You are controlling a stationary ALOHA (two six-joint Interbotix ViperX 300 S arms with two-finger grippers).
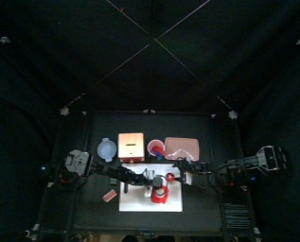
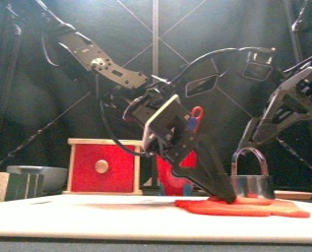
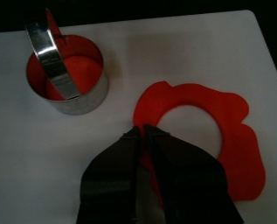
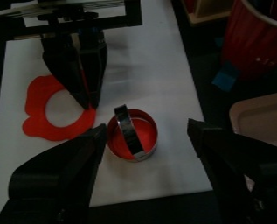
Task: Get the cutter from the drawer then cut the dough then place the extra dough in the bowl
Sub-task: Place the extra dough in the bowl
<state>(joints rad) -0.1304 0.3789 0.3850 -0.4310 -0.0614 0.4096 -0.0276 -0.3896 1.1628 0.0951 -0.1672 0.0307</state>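
While the left gripper (image 3: 144,133) is clamped on the red dough ring (image 3: 228,131), the right gripper (image 4: 147,129) spreads wide around the cutter (image 2: 250,187), lower right in the front view, both on the board (image 1: 120,203)

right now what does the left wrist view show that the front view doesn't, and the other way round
Only the left wrist view: the hole in the dough ring, and the cut disc lying inside the cutter. Only the front view: the wooden box with its red drawer front, standing behind the board. Both: the cutter, the dough ring, the white board beneath them, and the left gripper, jaws closed at the ring's inner edge.
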